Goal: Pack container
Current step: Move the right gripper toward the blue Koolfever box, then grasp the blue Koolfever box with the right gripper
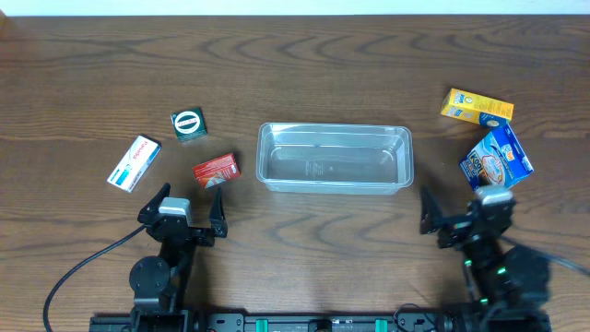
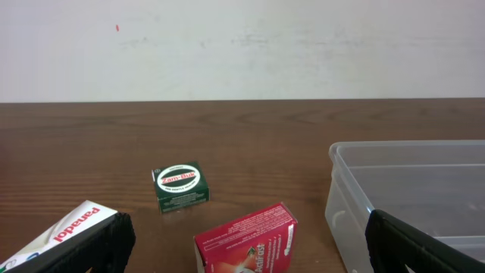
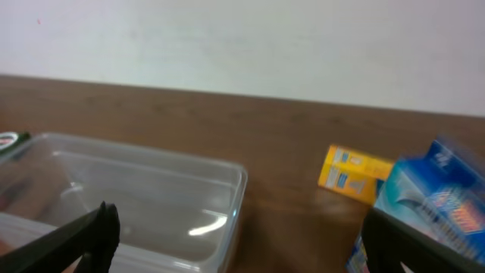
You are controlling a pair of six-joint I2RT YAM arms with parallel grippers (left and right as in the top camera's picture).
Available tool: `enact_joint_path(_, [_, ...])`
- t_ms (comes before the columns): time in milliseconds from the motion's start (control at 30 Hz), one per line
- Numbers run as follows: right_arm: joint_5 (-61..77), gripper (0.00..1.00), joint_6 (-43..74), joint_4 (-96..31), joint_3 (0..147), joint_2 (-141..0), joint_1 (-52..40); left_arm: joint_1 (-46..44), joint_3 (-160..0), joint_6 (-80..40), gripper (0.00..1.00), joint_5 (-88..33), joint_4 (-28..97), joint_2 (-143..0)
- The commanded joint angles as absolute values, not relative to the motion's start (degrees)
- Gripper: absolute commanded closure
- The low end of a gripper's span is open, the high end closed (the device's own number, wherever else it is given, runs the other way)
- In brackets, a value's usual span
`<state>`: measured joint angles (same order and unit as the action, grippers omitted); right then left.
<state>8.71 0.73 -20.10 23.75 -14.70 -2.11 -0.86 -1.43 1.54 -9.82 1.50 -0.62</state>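
An empty clear container point(image 1: 334, 159) sits centre. Left gripper point(image 1: 187, 210) and right gripper point(image 1: 461, 217) both gape wide, holding nothing. The red box point(image 1: 216, 170) lies angled just ahead of the left one; an off-square pinch could twist or shove it away.

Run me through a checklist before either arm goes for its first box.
1. Container upright and empty: ok.
2. Left gripper open, holding nothing: ok.
3. Right gripper open, holding nothing: ok.
4. Red box lies just ahead of the left gripper, apart from the container: ok.
5. Clearance between the right gripper and the blue box: cannot tell; from overhead they look very close, and the wrist view is blurred.
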Motion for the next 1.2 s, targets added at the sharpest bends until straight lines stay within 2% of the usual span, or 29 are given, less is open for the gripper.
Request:
enact_joint_path(0, [8.8,0.01,-2.6,-25.3,37.1,-25.1,-0.1,-0.7,-0.2,1.9,0.02,-9.8,3.2,-0.3])
enact_joint_path(167, [8.8,0.01,-6.1,-44.0,61.2,-44.6,3.5,-0.7,-0.2,1.9,0.02,-9.8,3.2,-0.3])
enact_joint_path(300, [8.8,0.01,-17.3,-59.8,78.5,-57.3,6.5,-0.7,-0.2,1.9,0.02,-9.8,3.2,-0.3])
enact_joint_path(400, [10.6,0.01,-16.4,-64.1,85.5,-63.0,7.8,-0.7,-0.2,1.9,0.02,-9.8,3.2,-0.3])
enact_joint_path(800, [13.7,0.01,-17.1,-62.4,86.5,-74.6,14.3,-0.7,-0.2,1.9,0.02,-9.8,3.2,-0.3])
enact_joint_path(1167, [17.2,0.18,-17.6,-62.4,86.5,-85.1,22.8,-0.7,-0.2,1.9,0.02,-9.8,3.2,-0.3])
